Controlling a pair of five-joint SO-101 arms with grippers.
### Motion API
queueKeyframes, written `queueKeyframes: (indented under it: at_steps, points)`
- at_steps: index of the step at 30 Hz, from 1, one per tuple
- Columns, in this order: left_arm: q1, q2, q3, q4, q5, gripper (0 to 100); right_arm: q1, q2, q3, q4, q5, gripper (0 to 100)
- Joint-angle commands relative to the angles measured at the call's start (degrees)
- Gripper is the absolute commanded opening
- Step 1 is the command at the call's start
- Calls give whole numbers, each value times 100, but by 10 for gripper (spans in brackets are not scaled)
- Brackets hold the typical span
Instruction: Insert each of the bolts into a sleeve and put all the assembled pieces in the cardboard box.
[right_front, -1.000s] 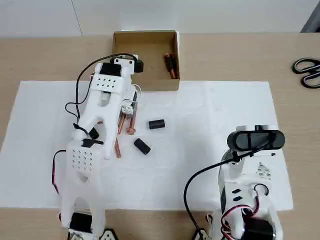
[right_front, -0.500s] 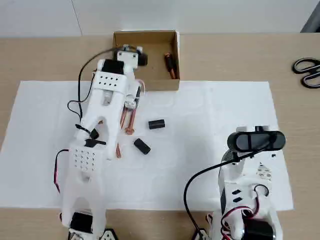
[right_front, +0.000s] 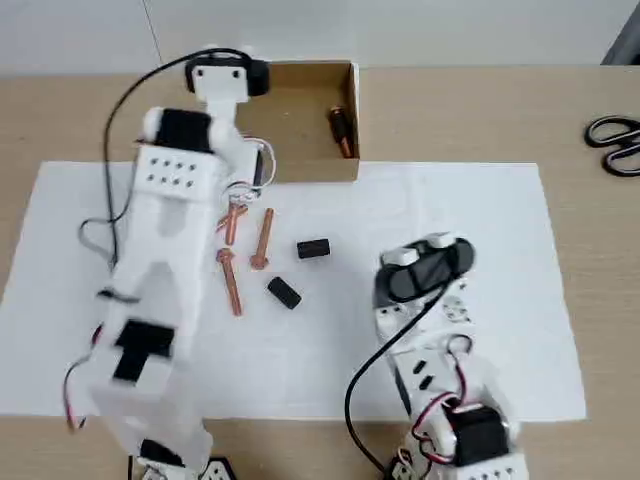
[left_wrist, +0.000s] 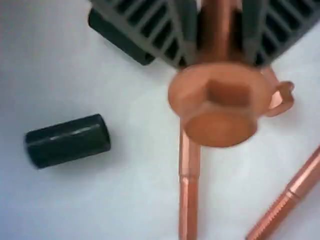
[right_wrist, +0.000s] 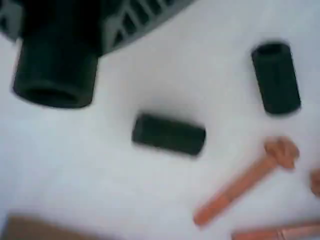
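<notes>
Wooden table (right_front: 80, 110) carries a white sheet (right_front: 470, 210), with the 2 arms based at its near edge. Against the sheet's far edge stands the cardboard box (right_front: 300, 165), and 1 assembled piece (right_front: 342, 132) lies inside, beside its right wall. Scissors (right_front: 615, 142) lie on the bare wood, well apart to the right. The left gripper (left_wrist: 217, 55) hangs just in front of the box, its fingers clamped on a copper bolt (left_wrist: 215, 107) whose head faces the wrist camera. The right gripper (right_wrist: 60, 35) is closed around a black sleeve (right_wrist: 55, 70), hollow end showing. More bolts (right_front: 263, 238) lie loose on the sheet, and just beside them lie 2 loose sleeves (right_front: 313, 248), apart from each other.
</notes>
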Motion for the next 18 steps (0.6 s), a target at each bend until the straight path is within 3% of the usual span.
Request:
queueKeyframes:
  at_steps: [1,7,12,18]
  points:
    - [-9,-1565,611,-624,246,6,-233,-48,448,-1815,44,3]
    - [659,-3323,2448,-2655,589,6,-690,-31,985,-3204,703,3]
    - [1547,-4730,4215,-4598,607,6,-787,-48,1090,-3714,993,3]
    - [1890,-6004,6316,-6866,580,6,-796,-57,1099,-3820,993,3]
